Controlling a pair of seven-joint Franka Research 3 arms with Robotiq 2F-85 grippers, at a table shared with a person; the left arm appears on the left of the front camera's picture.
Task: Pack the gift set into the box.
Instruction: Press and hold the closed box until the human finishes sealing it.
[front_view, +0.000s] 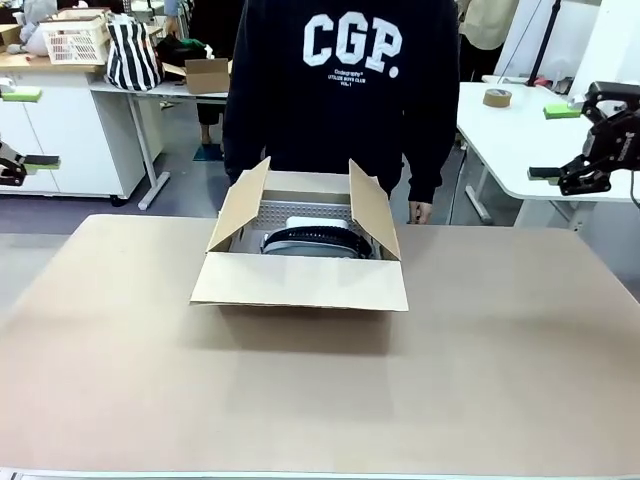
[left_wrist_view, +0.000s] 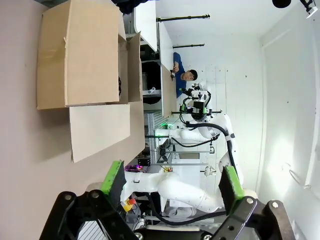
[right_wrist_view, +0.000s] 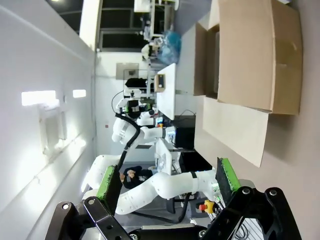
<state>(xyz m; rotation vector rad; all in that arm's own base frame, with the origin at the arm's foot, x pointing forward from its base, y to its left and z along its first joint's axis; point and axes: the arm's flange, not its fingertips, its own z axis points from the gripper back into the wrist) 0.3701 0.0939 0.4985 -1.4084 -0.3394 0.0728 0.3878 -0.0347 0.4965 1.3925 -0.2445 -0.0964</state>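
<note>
Gaping cardboard box (front_view: 300, 285), ribbed gift set (front_view: 310, 241)

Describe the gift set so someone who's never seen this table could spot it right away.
On the big tan table, find the open brown box in front of the person in the dark sweatshirt. Inside it lies the gift set: the only non-cardboard item there, with a curved black band, white top and grey ribbed part.

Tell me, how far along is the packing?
Done: the gift set lies inside the box. In hand: nothing; the left jaws and the right jaws stand open and empty, off to the table's sides. Left: the flaps are open, so closing probably remains.
</note>
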